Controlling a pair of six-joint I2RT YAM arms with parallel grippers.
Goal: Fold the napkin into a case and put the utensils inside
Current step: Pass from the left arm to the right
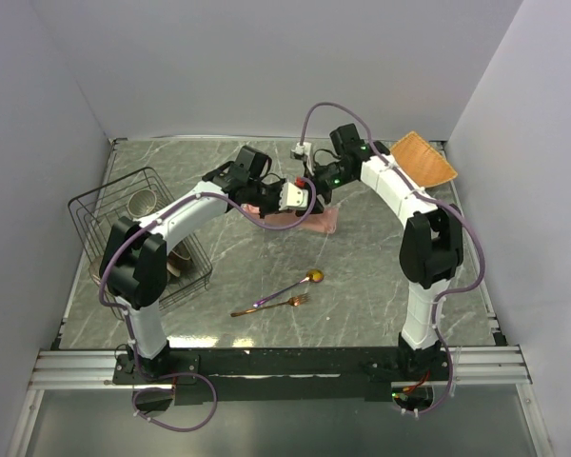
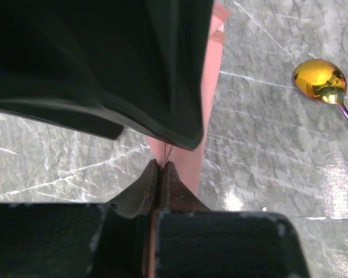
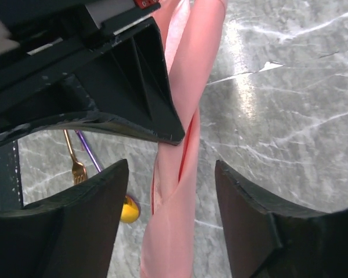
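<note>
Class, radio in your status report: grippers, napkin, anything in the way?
Left gripper shut on napkin. Right gripper open, astride it. Spoon and fork lie well clear.

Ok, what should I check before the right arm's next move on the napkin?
1. Left pincer shut on the napkin: ok.
2. Right pincer open, one finger either side of the napkin: ok.
3. Pincers clear of each other: cannot tell, they are very close.
4. Fold finished: cannot tell, the arms hide most of the napkin.
5. Spoon and fork inside: not ok, both lie on the table, apart from the napkin.
</note>
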